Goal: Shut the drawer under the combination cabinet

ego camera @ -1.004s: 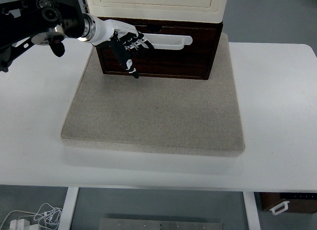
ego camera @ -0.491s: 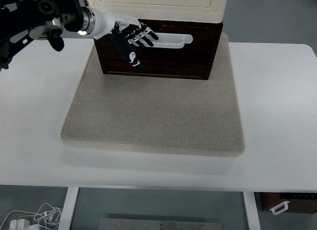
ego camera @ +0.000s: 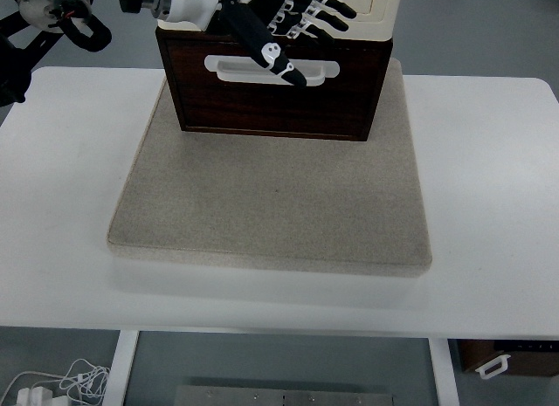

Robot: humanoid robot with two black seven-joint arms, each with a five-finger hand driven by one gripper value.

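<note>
A white table (ego camera: pixel 489 161) carries a grey mat (ego camera: pixel 271 201), the dark wooden drawer (ego camera: pixel 275 96) resting on its far part.

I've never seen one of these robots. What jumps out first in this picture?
Probably the robot's left hand at the top, black and white fingers spread, in front of a cream cabinet. Below it is a dark wooden drawer with a pale handle. It all sits on a grey mat on a white table.

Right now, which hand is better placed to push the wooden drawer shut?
Left. The left hand hangs open just above the drawer, near its white handle. The right arm is out of view.
</note>
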